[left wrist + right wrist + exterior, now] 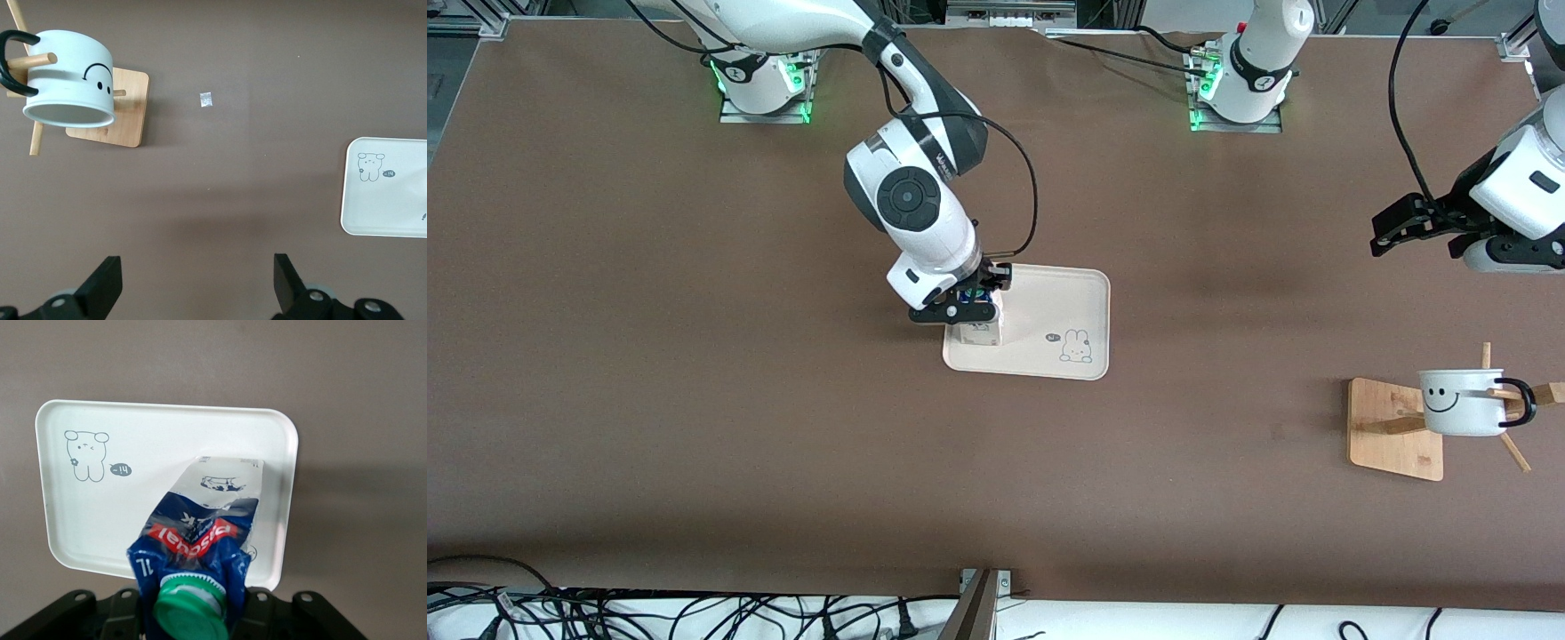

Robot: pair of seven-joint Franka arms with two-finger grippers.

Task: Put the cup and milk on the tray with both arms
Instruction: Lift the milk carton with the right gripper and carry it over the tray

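Standing on the tray (1067, 307), at the end toward the right arm, the milk (980, 332) has its base on the tray floor and its green cap up between the fingers of the right claw (960, 302). In the right wrist view the black fingers flank the carton's blue top closely; whether they press it or have just begun to part cannot be told.

The cup (1461, 402) hangs by its black handle on a peg of the wooden rack (1396, 429), mouth tipped sideways, near the left arm's end of the table (694, 400) and well apart from the tray. The left claw (193, 287) hovers over bare table with its fingers spread wide and nothing in them.

The left arm is much the nearer to the cup, whose handle loop points away from the tray, so the reach probably falls to that arm.
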